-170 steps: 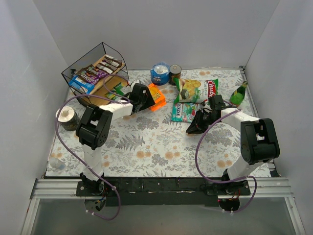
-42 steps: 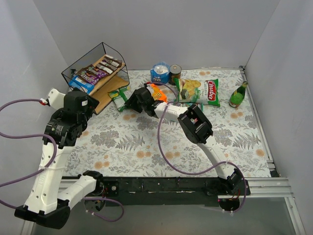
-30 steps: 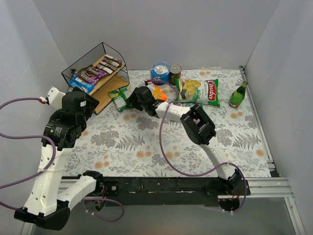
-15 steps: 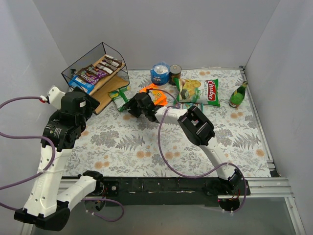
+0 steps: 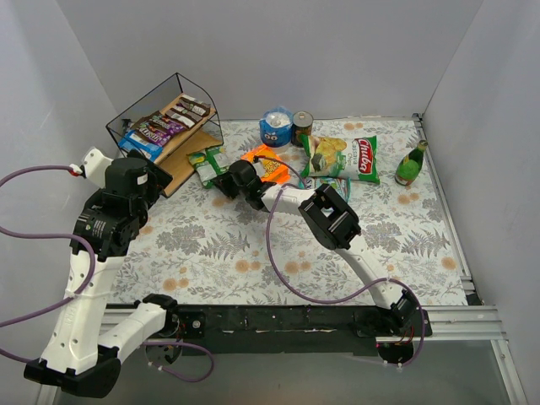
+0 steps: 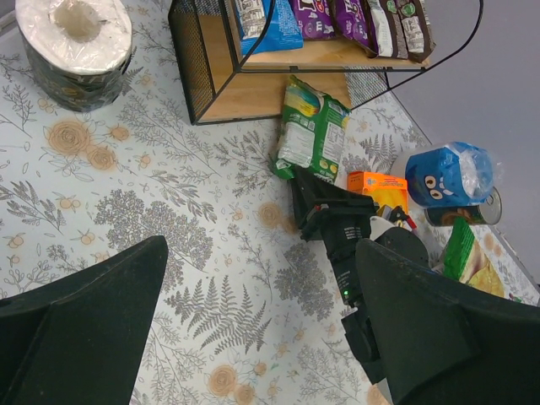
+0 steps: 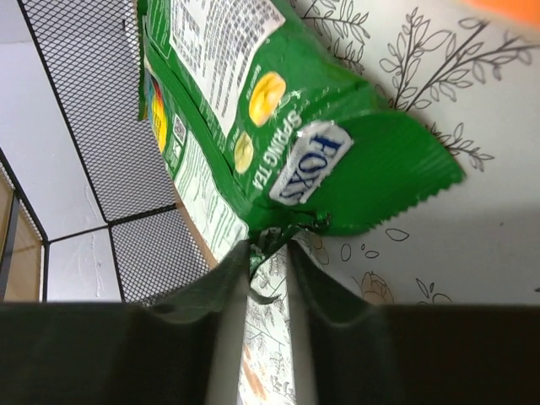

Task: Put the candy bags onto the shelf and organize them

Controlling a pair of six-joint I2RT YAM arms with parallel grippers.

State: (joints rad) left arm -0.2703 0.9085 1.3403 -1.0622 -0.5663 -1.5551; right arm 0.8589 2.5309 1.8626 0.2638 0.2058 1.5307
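At least 4 candy bags [image 5: 160,128] are already laid on the shelf [image 5: 187,153] in the far left corner. 1 green bag [image 7: 278,126] is pinched at its edge by the right gripper [image 7: 268,253], partly on the shelf's lower board. 1 teal bag [image 5: 336,182] is left near the far edge. The left gripper [image 6: 260,245] is spread wide, and nothing is held in it.

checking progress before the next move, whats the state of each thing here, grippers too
right gripper, shut on the green bag's edge
left gripper, open, holding nothing
green bag, lying partly on the shelf's lower board, the rest over the table
shelf, top board lined with candy bags, lower board bare but for the end of the green bag
paper roll, standing on end
orange box, lying flat
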